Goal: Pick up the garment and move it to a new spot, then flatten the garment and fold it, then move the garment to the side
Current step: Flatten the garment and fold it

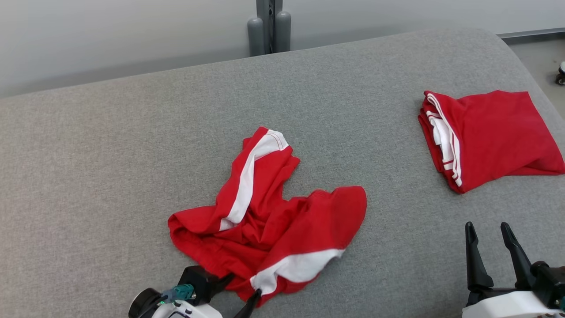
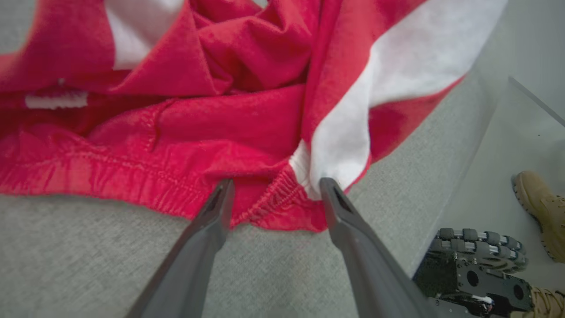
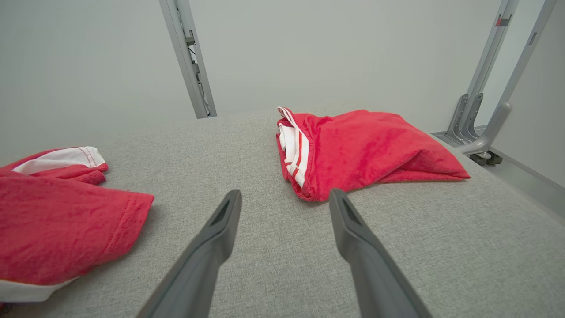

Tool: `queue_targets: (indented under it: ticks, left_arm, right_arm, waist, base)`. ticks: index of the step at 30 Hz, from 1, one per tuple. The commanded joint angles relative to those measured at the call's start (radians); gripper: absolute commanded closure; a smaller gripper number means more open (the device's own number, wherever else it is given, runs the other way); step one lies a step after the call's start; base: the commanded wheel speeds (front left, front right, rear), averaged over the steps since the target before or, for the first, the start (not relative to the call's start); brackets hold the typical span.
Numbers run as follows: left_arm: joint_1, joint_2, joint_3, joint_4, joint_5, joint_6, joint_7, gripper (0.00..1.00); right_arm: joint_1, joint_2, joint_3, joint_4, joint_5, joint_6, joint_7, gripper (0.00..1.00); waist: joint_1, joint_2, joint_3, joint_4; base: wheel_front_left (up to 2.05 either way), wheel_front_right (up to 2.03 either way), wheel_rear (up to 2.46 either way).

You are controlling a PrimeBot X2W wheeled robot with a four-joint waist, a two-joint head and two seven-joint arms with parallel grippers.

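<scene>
A crumpled red garment (image 1: 273,216) with white side stripes lies in a heap near the front middle of the grey table (image 1: 132,145). My left gripper (image 1: 242,287) is at its near edge, open, and its two fingers straddle the elastic waistband (image 2: 273,198) where red meets a white panel (image 2: 348,132). Over bare table at the lower right, my right gripper (image 1: 487,232) stands open and holds nothing. In the right wrist view, my right gripper (image 3: 284,198) points between the crumpled garment (image 3: 57,221) and a folded one.
A second red garment (image 1: 490,137), folded, with white stripes, lies at the table's far right (image 3: 366,150). A grey metal post (image 1: 269,26) stands behind the table. Beside the table's edge are the robot's wheeled base (image 2: 476,265) and a person's tan boot (image 2: 540,207).
</scene>
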Motion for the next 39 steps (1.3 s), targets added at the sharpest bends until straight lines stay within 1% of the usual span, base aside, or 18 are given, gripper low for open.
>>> queue_targets:
  ticks: [1,10,11,12,14,16,18,19,20,22,23,25,26,27,30,32,37,39]
  left_arm:
    - [-0.016,0.006,-0.001,0.016,-0.008,-0.008,0.010,0.00]
    - [0.021,0.027,0.007,0.024,-0.090,-0.047,0.064,0.00]
    - [0.030,0.027,0.008,0.023,-0.108,-0.056,0.072,0.15]
    - [0.036,0.025,0.010,0.020,-0.128,-0.067,0.078,0.25]
    - [0.051,0.009,0.029,0.007,-0.186,-0.089,0.074,0.36]
    - [0.064,0.005,0.043,-0.005,-0.234,-0.112,0.082,0.35]
    - [0.068,0.016,0.049,-0.016,-0.252,-0.120,0.087,0.31]
    - [0.074,0.021,0.048,-0.019,-0.256,-0.125,0.089,0.35]
    - [0.079,0.025,0.047,-0.023,-0.258,-0.128,0.091,0.44]
    - [0.083,0.035,0.049,-0.027,-0.264,-0.127,0.092,0.55]
    - [0.081,0.039,0.053,-0.027,-0.262,-0.123,0.087,0.66]
    - [0.080,0.040,0.053,-0.026,-0.263,-0.121,0.088,0.83]
    - [0.081,0.037,0.050,-0.023,-0.266,-0.123,0.091,0.95]
    - [0.081,0.034,0.048,-0.020,-0.267,-0.124,0.093,1.00]
    - [0.084,0.025,0.048,-0.014,-0.281,-0.136,0.089,1.00]
    - [0.086,0.013,0.074,-0.010,-0.297,-0.131,0.052,1.00]
    - [0.118,-0.001,0.203,0.013,-0.328,-0.071,-0.119,1.00]
    - [0.132,0.007,0.240,0.020,-0.337,-0.053,-0.161,1.00]
  right_arm:
    - [0.003,-0.005,-0.002,0.002,0.005,0.000,-0.005,0.00]
    - [0.008,-0.005,-0.014,-0.002,0.000,0.000,-0.005,0.00]
    - [0.008,-0.005,-0.014,-0.001,-0.001,0.000,-0.005,0.00]
    - [0.008,-0.005,-0.014,0.000,-0.001,0.000,-0.005,0.00]
    - [0.006,-0.005,-0.012,0.000,-0.002,0.000,-0.005,0.00]
    - [0.007,-0.005,-0.011,-0.001,-0.003,0.000,-0.005,0.00]
    - [0.009,-0.005,-0.011,-0.003,-0.006,0.000,-0.005,0.00]
    - [0.010,-0.005,-0.012,-0.003,-0.007,0.000,-0.005,0.00]
    - [0.011,-0.005,-0.013,-0.004,-0.008,0.000,-0.005,0.00]
    - [0.010,-0.005,-0.014,-0.004,-0.010,0.000,-0.005,0.00]
    - [0.010,-0.005,-0.015,-0.004,-0.010,0.000,-0.005,0.00]
    - [0.010,-0.005,-0.016,-0.004,-0.011,0.000,-0.005,0.00]
    - [0.010,-0.005,-0.015,-0.004,-0.012,0.000,-0.005,0.00]
    - [0.009,-0.005,-0.014,-0.004,-0.011,0.000,-0.005,0.00]
    - [0.009,-0.005,-0.013,-0.003,-0.011,0.000,-0.005,0.00]
    - [0.011,-0.005,-0.014,-0.003,-0.010,0.000,-0.005,0.00]
    - [0.018,-0.005,-0.020,-0.004,-0.010,0.000,-0.005,0.00]
    - [0.026,-0.005,-0.023,-0.005,-0.012,0.000,-0.005,0.00]
  waist:
    - [0.0000,0.0000,0.000,-0.002]
    - [0.0000,0.0000,-0.003,-0.001]
    - [0.0000,0.0000,-0.004,0.000]
    - [0.0000,0.0000,-0.006,0.000]
    - [0.0000,0.0000,-0.008,0.002]
    - [0.0000,0.0000,-0.011,0.003]
    - [0.0000,0.0000,-0.012,0.004]
    - [0.0000,0.0000,-0.012,0.004]
    - [0.0000,0.0000,-0.013,0.005]
    - [0.0000,0.0000,-0.013,0.006]
    - [0.0000,0.0000,-0.012,0.007]
    - [0.0000,0.0000,-0.012,0.009]
    - [0.0000,0.0000,-0.012,0.009]
    - [0.0000,0.0000,-0.012,0.010]
    - [0.0000,0.0000,-0.015,0.010]
    - [0.0000,0.0000,-0.017,0.012]
    - [0.0000,0.0000,-0.023,0.017]
    - [0.0000,0.0000,-0.025,0.025]
  base:
    - [0.00,0.00,0.00]
    - [0.00,0.00,0.00]
    - [0.00,0.00,0.00]
    - [0.00,0.00,0.00]
    - [0.00,0.00,0.00]
    - [0.00,0.00,0.00]
    - [0.00,0.00,0.00]
    - [0.00,0.00,0.00]
    - [0.00,0.00,0.00]
    - [0.00,0.00,0.00]
    - [0.00,0.00,0.00]
    - [0.00,0.00,0.00]
    - [0.00,0.00,0.00]
    - [0.00,0.00,0.00]
    - [0.00,0.00,0.00]
    - [0.00,0.00,0.00]
    - [0.00,0.00,0.00]
    - [0.00,0.00,0.00]
